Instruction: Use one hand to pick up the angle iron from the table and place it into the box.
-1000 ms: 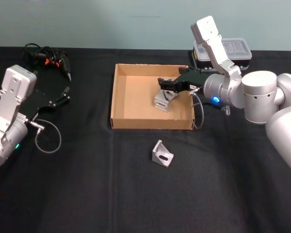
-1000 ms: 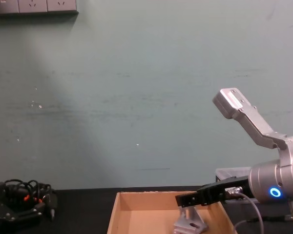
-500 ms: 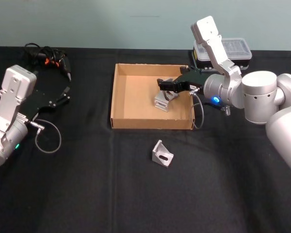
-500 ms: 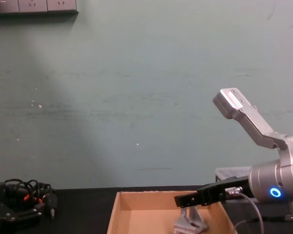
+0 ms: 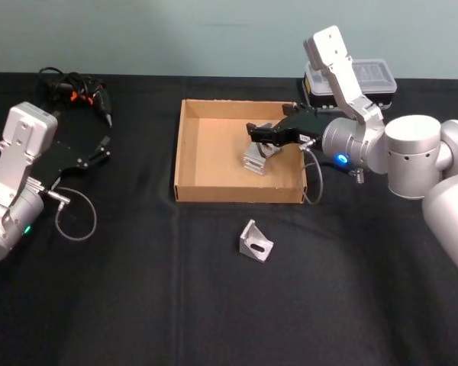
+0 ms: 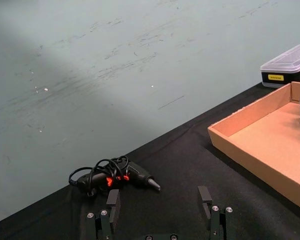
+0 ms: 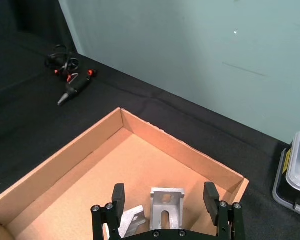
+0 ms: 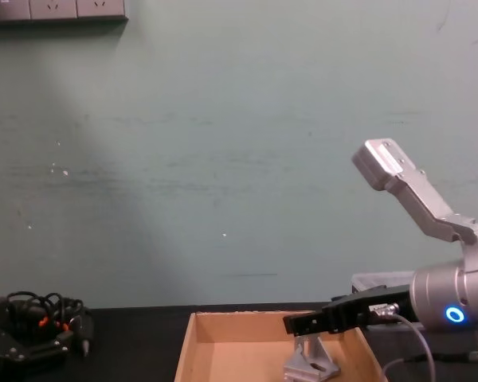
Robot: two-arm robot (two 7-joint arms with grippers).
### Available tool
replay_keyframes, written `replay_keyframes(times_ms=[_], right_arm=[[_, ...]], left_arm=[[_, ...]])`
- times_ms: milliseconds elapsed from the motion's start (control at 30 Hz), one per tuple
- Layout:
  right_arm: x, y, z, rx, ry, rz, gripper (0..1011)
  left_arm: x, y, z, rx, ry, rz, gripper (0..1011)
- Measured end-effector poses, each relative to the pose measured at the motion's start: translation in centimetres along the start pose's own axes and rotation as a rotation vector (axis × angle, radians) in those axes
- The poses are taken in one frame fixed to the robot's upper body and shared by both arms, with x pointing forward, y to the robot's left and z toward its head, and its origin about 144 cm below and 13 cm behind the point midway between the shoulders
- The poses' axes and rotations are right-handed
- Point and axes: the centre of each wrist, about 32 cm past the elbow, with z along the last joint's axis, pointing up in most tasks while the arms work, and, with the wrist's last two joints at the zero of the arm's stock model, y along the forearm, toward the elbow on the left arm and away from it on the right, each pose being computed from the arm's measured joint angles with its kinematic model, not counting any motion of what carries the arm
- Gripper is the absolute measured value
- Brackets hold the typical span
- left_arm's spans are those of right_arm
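Right gripper [image 5: 253, 134], head view: fingers wide, empty, above angle irons [image 5: 253, 158] lying in the cardboard box [image 5: 185, 152].
Loose angle iron [image 5: 255, 242]: on the table [image 5: 137, 305], just outside the box's near wall, robot-side of that gripper, with room all round.
Left gripper [image 6: 159, 200], left wrist view: fingers wide, parked far left.
Right wrist view: one boxed angle iron sits upright between the spread fingers.
Chest view: right gripper just above the boxed angle irons.

Black table [image 5: 137, 305] and its load
Cardboard box [image 5: 237, 192] mid-table; angle iron [image 5: 255, 242] at its 5 o'clock, plastic case [image 5: 372, 76] at 2, corded tool [image 5: 76, 88] at 10.

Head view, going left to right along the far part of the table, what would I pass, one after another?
black corded tool → cardboard box → clear-lidded plastic case
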Motion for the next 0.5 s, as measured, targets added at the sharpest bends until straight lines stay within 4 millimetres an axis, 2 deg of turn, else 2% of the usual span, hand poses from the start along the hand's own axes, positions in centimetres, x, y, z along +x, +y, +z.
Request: replay_keyframes(times_ms=[200, 500], right_arm=[[-0.2, -1.2, 0.0, 0.036, -0.013, 0.022, 1002], [-0.5, -4.3, -0.7, 0.084, -0.031, 0.079, 1000]], left_arm=[[0.0, 0.0, 0.0, 0.000, 0.000, 0.000, 1011], [0.0, 0.0, 0.0, 0.000, 0.000, 0.000, 1011]])
